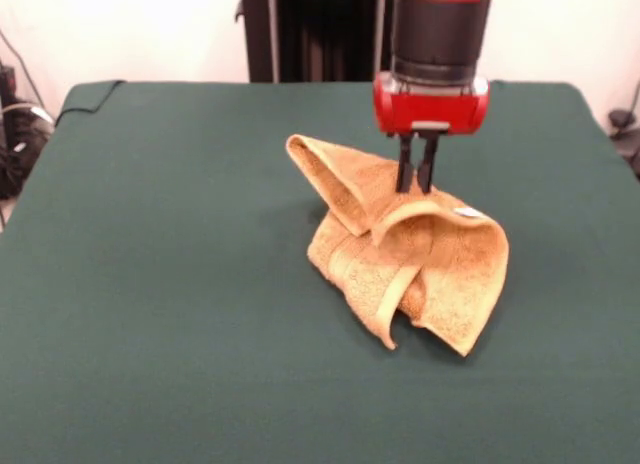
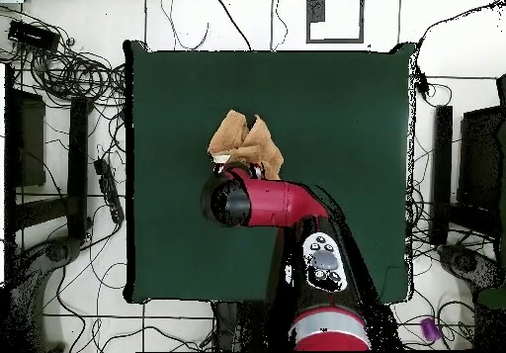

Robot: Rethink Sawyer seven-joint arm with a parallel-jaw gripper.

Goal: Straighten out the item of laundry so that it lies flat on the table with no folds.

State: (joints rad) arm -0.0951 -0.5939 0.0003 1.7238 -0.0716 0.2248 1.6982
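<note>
One orange-tan towel sits crumpled near the middle of one dark green table, a single red and black arm hanging directly over it. In the front view the gripper comes straight down onto the towel's upper fold, its two dark fingers drawn close together with only a thin slit between them, their tips meeting the cloth where it rises highest; they appear to pinch that raised fold, though the cloth hides the very tips. The towel is far from flat: one corner stands up as a pointed flap on the side of the gripper toward the picture's left, a rolled edge curls over just below the gripper, and the woven border band runs diagonally down the front of the heap. One small white label shows on the towel's top edge, just beside the gripper on the picture's right. From overhead, the towel appears as two peaked lobes poking out from under the arm's wrist, which covers its near part. Green cloth lies bare around the towel on every side, the table's edges well apart from it.
</note>
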